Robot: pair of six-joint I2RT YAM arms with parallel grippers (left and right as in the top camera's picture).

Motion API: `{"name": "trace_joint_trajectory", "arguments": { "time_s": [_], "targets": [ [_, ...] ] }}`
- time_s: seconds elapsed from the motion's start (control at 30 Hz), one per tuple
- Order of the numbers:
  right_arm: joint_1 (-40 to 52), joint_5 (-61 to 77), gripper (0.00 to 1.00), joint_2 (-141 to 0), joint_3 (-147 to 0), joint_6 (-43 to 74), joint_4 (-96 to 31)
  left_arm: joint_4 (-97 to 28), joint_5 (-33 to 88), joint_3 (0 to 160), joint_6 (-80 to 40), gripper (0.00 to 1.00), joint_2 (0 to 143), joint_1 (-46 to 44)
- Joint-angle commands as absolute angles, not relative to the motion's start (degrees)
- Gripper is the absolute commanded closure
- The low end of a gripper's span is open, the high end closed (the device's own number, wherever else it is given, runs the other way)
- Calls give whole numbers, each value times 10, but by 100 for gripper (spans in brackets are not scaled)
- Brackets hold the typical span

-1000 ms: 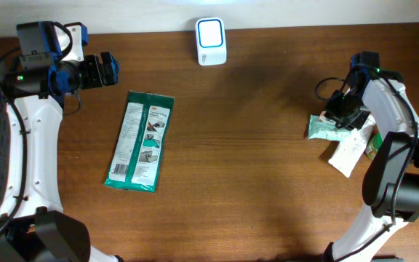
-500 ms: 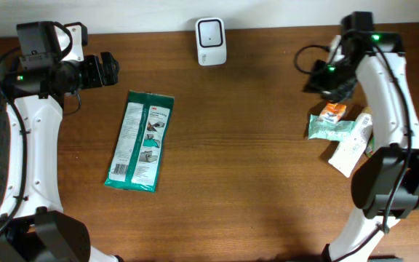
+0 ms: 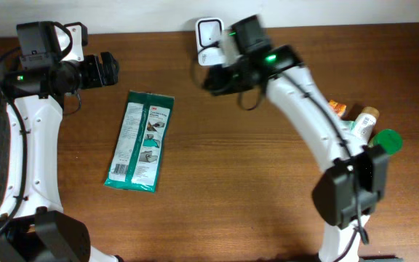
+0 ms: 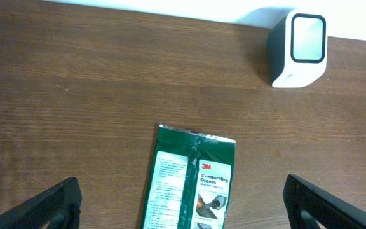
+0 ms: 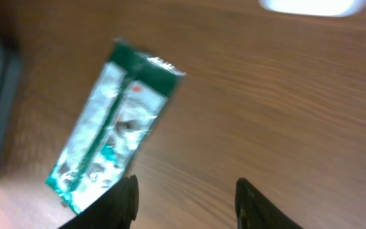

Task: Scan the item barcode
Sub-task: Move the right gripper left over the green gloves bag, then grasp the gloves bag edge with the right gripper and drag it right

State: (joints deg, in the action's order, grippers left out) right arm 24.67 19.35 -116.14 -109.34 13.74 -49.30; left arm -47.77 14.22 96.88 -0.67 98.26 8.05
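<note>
Reaching across the table, our right gripper [image 5: 186,200] hangs near the scanner [image 4: 297,48] with its fingers apart and nothing between them. The right wrist view is blurred, yet the empty gap is plain. Our left gripper [image 3: 105,70] is spread wide and empty too, hovering at the far left corner. The green glove packet [image 3: 140,140] lies flat on the table [image 3: 253,182], well apart from the scanner, below the left gripper and touched by neither.

We judge the step in hand to be the right arm's approach to that packet. A flat film pouch gives little to pinch, so we should come down over its sealed upper end, the one nearest the scanner, and close on the edge there rather than press onto the middle. We cannot make out a barcode on the upward face, so it may be underneath. We therefore want a grip that covers little print and lets us tip either face toward the scanner's window.
</note>
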Motion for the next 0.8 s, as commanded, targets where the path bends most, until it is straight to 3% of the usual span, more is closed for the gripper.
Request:
{"name": "trace_joint_trajectory", "arguments": {
  "time_s": [0.0, 0.1, 0.2, 0.57, 0.77],
  "targets": [
    [299, 189, 54, -1213, -1101, 139, -440, -477, 148, 978, -4, 1, 977, 81],
    [340, 189, 54, -1250, -1101, 131, -372, -477, 148, 978, -4, 1, 977, 81],
    [375, 183, 54, -1290, -1101, 51, -318, -477, 148, 978, -4, 1, 977, 81],
    [418, 163, 50, -1364, -1101, -187, -261, -477, 148, 978, -4, 1, 977, 81],
    [440, 163, 44, -1396, -1101, -223, -246, -477, 148, 978, -4, 1, 977, 81]
  ]
}}
